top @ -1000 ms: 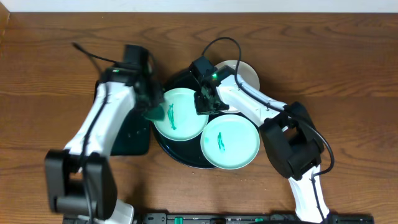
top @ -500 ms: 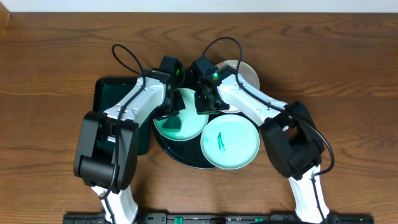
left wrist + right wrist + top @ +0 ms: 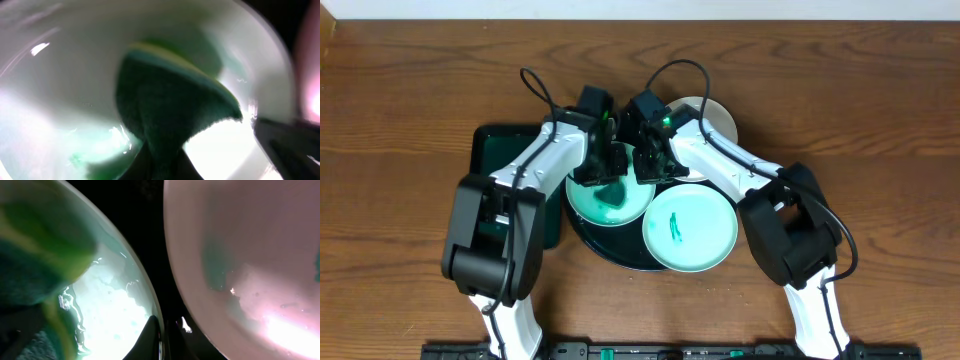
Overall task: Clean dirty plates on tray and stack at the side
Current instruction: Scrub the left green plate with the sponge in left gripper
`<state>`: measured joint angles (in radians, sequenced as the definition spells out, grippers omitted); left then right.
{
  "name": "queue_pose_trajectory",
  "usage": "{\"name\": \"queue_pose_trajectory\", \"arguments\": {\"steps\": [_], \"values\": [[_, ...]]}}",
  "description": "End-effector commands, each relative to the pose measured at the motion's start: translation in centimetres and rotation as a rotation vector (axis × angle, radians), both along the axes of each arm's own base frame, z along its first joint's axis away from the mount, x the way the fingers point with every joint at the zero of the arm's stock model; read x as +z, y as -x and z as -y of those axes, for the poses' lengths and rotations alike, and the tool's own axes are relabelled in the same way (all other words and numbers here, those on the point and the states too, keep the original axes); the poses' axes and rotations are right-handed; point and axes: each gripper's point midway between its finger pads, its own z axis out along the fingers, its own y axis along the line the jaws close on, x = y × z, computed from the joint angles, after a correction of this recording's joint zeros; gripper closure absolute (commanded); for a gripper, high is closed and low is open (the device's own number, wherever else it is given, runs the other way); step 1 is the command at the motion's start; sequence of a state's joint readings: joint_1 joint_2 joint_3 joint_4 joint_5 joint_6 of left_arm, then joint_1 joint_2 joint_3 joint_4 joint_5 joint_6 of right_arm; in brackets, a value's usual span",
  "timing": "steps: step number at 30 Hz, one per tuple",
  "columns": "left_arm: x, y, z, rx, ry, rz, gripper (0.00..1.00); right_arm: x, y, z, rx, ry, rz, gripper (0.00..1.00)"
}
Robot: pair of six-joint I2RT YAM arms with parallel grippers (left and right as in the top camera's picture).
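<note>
The black round tray [image 3: 605, 250] holds two pale mint plates. My left gripper [image 3: 603, 172] is shut on a green sponge [image 3: 612, 190] and presses it on the centre of the left plate [image 3: 588, 208]. In the left wrist view the sponge [image 3: 175, 105] covers only the middle of the plate [image 3: 60, 75]. My right gripper [image 3: 646, 168] is shut on this plate's right rim; the fingers [image 3: 161, 336] straddle the rim [image 3: 120, 315]. The front plate [image 3: 705, 240] has a teal smear. A third plate [image 3: 716, 118] lies at the back right, partly hidden by the right arm.
A rectangular dark tray [image 3: 510, 215] lies left of the round tray, under the left arm. In the right wrist view, a strip of the black tray [image 3: 142, 225] separates the held plate from a neighbouring plate [image 3: 240, 255]. Brown wood tabletop [image 3: 880, 120] surrounds everything.
My left arm swung right from the rectangular tray and brought the sponge onto the left plate, then slid it to the centre. The right gripper stayed on the rim.
</note>
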<state>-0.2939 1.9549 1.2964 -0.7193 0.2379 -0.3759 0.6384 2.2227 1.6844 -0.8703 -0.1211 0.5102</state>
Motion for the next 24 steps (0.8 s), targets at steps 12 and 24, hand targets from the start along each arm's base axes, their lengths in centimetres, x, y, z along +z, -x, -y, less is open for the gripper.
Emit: {"name": "queue_pose_trajectory", "arguments": {"steps": [12,24], "values": [[-0.4,6.0,1.9,-0.108,0.173,-0.248,0.93,-1.2,1.1,-0.4,0.041,-0.011,-0.048,0.99],[-0.9,-2.8,-6.2,0.18,-0.339,0.123,0.93,-1.2,1.1,-0.3,0.038,-0.009,-0.056,0.99]]}}
